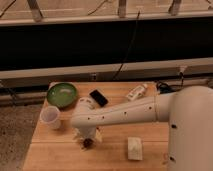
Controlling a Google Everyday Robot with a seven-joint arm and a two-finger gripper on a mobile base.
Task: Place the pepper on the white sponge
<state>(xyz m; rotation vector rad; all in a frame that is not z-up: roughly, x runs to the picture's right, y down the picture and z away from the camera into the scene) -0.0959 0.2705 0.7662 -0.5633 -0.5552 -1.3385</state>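
Table (55,152): light wooden planks, with its far edge running along a pale ledge.
Room: a wide dark panel (75,45) spans the view behind the table, and a black cable (129,47) hangs down across it. Speckled floor (15,125) shows at the left.
Gripper (87,139): at the near left of the table, pointing down, fingers spread wide, right over the pepper. Whether it touches the pepper cannot be told.
Pepper (88,144): small dark red shape on the wood under the gripper, largely hidden by it and well apart from the sponge.
Sponge (134,148): pale block lying flat near the front edge, right of the gripper. The pepper is not on it.
Arm (135,111): thick white limb reaching from the right across the middle of the table, covering the wood beneath it.
Bowl (62,94): green, at the far left.
Cup (50,116): translucent, nearer than the bowl, left of the gripper.
Phone (98,97): black, lying at an angle just right of the bowl, beyond the arm.
Bottle (136,92): white, lying on its side at the far right.
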